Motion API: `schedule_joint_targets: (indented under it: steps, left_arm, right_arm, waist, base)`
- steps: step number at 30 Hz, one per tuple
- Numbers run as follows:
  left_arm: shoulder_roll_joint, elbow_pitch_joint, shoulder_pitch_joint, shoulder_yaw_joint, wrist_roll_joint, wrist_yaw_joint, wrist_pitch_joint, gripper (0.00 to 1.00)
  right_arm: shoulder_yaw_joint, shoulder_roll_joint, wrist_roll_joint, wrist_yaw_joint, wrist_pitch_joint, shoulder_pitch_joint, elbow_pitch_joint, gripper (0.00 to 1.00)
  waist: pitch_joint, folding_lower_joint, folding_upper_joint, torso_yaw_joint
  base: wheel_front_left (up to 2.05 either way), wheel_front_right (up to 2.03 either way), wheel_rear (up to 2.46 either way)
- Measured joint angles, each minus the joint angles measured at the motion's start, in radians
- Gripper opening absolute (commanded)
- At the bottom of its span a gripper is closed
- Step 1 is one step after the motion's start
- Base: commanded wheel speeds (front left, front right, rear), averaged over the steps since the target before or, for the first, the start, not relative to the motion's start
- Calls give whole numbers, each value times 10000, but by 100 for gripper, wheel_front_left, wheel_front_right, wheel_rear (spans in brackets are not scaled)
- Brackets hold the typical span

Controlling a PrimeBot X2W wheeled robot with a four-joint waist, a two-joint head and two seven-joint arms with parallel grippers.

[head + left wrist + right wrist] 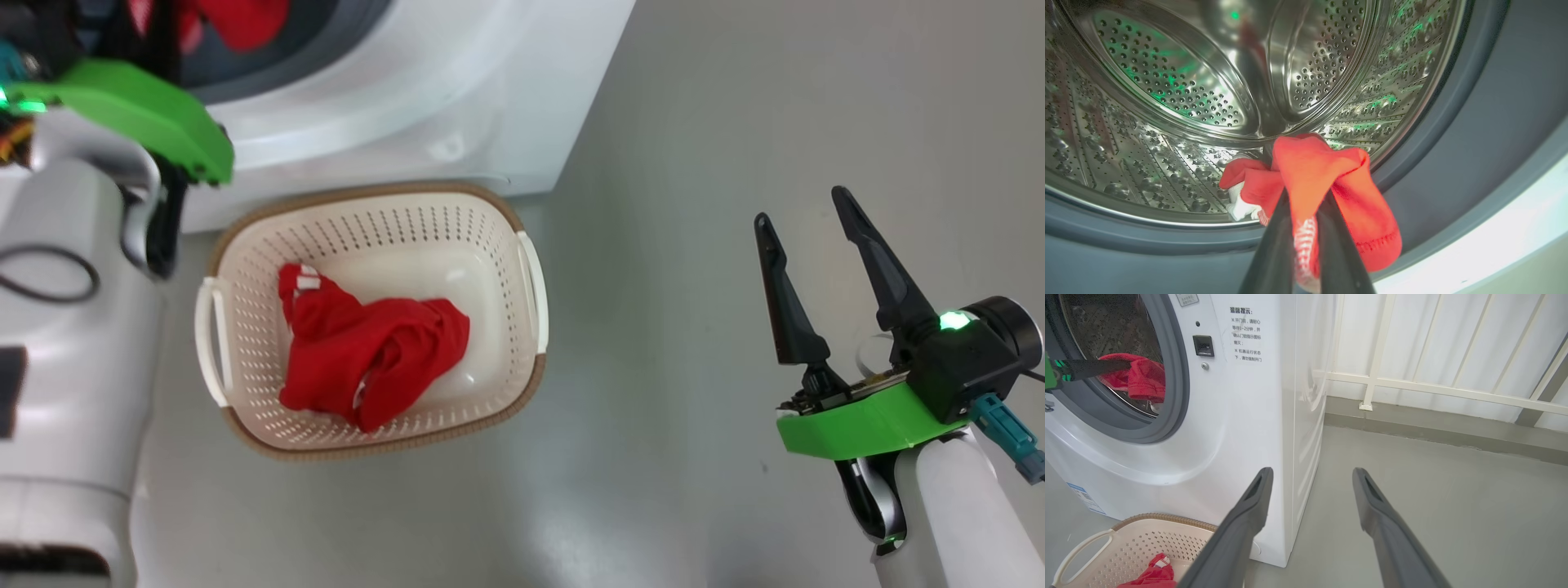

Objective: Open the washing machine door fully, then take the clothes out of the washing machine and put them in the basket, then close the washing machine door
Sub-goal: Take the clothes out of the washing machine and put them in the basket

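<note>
Left tool (1306, 204) clamped on clothes (1314, 167); right tool (802, 206) wide.

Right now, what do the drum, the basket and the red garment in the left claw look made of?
Drum: polished steel, likely; mirror shine, punched holes.
Basket: matte cream plastic, moulded perforations, brown woven-look rim.
Red garment: soft knit fabric, seemingly; it drapes limply over the shut left claw, stitched hem showing.

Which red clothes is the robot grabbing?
Find the big white washing machine and look in its round steel drum. The red garment at the opening hangs pinched in the left pincer; the other red one lies loose in the basket.
</note>
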Motion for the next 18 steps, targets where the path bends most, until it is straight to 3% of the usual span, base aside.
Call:
schedule_joint_targets:
  steps: [5, 18]
  left_arm:
    - [-75, -991, 1128, 48, 2, 19, -2, 0]
    - [-188, -3772, 4086, 238, 242, 721, -29, 0]
  right_arm:
    - [19, -2, -2, 0, 0, 54, 150, 100]
    - [-23, -2, -2, 0, 0, 845, 366, 100]
  waist:
    - [-532, 0, 0, 98]
    - [-2066, 0, 0, 245]
  base:
    - [0, 0, 0]
    - [0, 0, 0]
